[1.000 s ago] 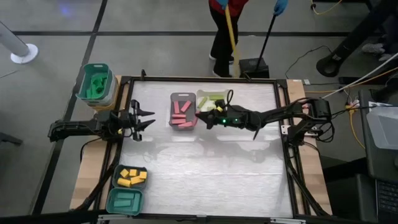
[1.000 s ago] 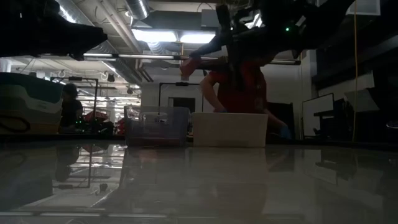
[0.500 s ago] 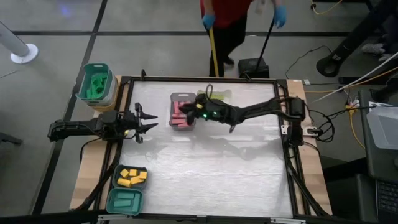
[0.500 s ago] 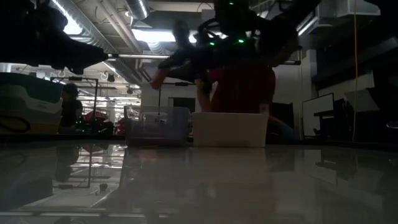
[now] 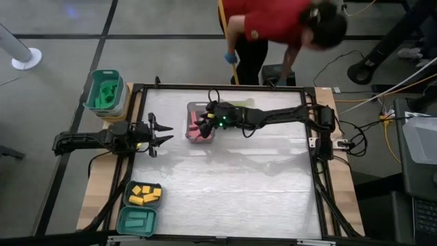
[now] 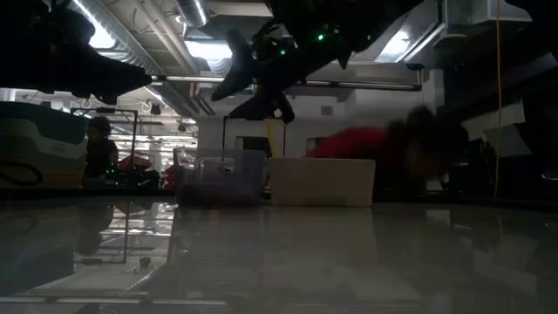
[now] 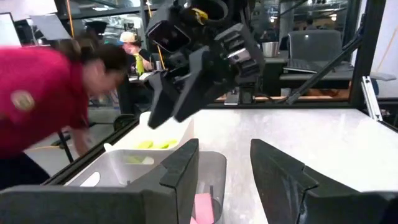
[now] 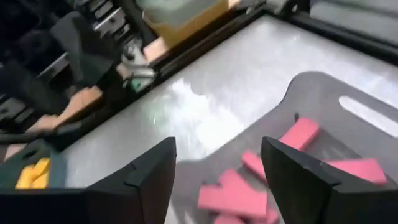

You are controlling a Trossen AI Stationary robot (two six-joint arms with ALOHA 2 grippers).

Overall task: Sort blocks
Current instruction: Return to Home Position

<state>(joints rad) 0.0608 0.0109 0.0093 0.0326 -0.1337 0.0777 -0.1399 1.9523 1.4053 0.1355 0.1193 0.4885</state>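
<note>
Currently the pink blocks (image 5: 196, 130) are lying flat and overlapping in the grey see-through bin (image 5: 190, 106), at the far middle of the table (image 5: 232, 191). The right tool (image 5: 203, 124) is hovering over that bin. In the low view it is sitting clear above the rim. Its fingers are spread apart and gripping nothing, and its wrist view is looking down between them onto the pink pile.

Light green blocks (image 7: 154, 144) are sitting in the white bin (image 6: 323, 183), which is just beside the grey one on the right arm's side. Green blocks (image 5: 106, 92) are filling the teal bin (image 5: 104, 72) off the table's far left corner. At the near left corner, yellow blocks (image 5: 145, 194) are lying in a dark tray (image 5: 130, 186). Teal blocks (image 5: 138, 220) are lying in a teal tray (image 5: 121, 217) just nearer than that.

The left tool (image 5: 164, 132) is hanging over the table's left edge and pointing toward the grey bin, with its fingers spread and empty.

A person (image 5: 273, 20) in a red top is bending over beyond the far edge.
</note>
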